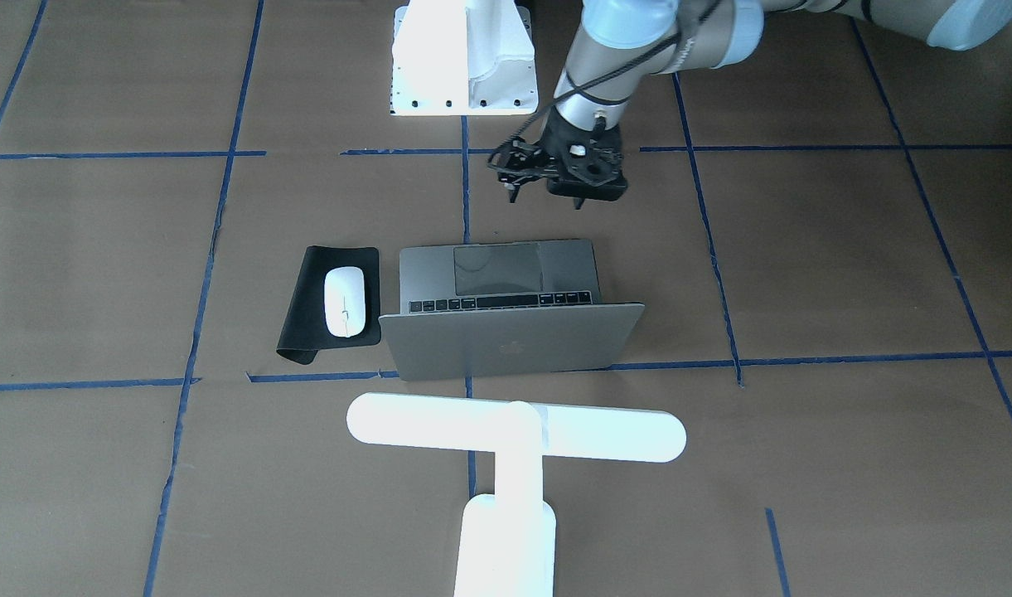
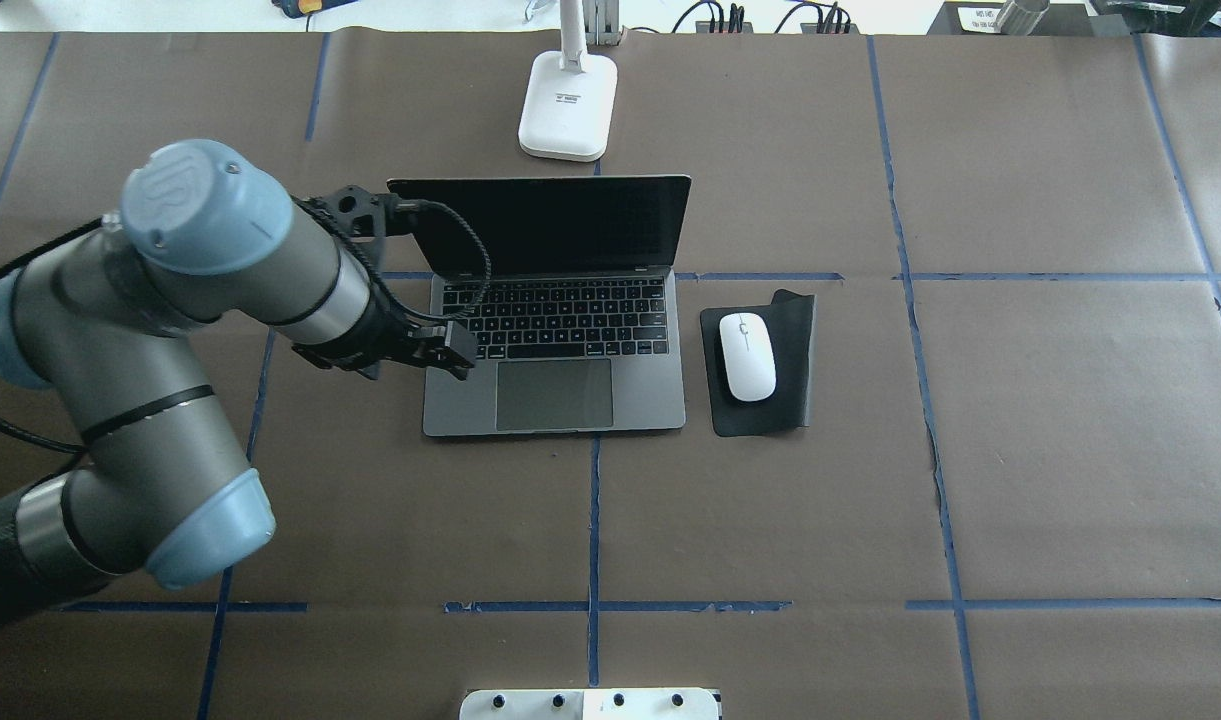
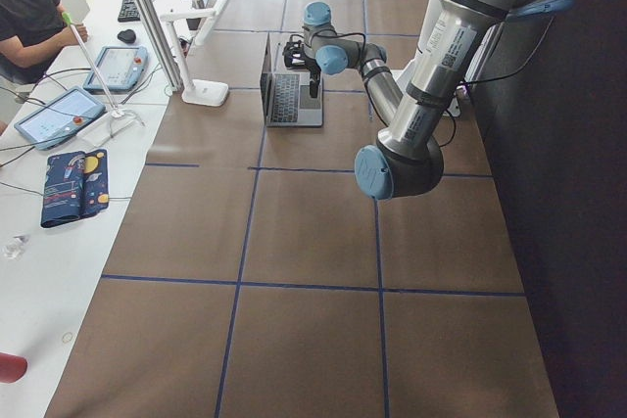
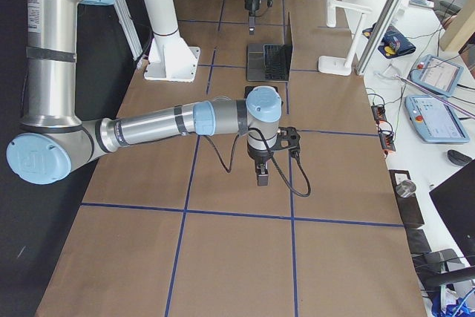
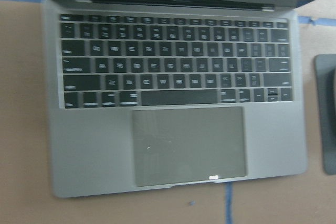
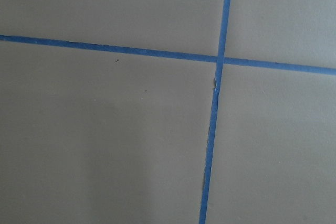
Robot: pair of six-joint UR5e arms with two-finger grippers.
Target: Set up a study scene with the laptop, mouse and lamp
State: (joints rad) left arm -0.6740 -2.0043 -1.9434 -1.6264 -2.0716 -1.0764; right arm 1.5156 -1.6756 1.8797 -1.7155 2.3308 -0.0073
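Note:
The silver-grey laptop (image 2: 555, 395) stands open at the table's middle, its dark screen towards the robot and its lid back (image 1: 514, 340) towards the operators' side. The white mouse (image 2: 747, 357) lies on a black mat right of the laptop. Behind the laptop stands the white T-shaped lamp (image 1: 514, 431), its base (image 2: 567, 105) at the far edge. My left gripper (image 1: 545, 199) hovers over the laptop's near left corner, open and holding nothing. The left wrist view looks down on the keyboard and trackpad (image 5: 189, 145). My right gripper (image 4: 263, 176) hangs over bare paper to the right; I cannot tell whether it is open or shut.
The black mat (image 2: 792, 330) has one curled corner. A white bolted pedestal (image 1: 464, 58) stands at the robot's side of the table. Blue tape lines (image 6: 215, 103) cross the brown paper. A person (image 3: 24, 7) sits at a side bench with tablets (image 3: 59, 115).

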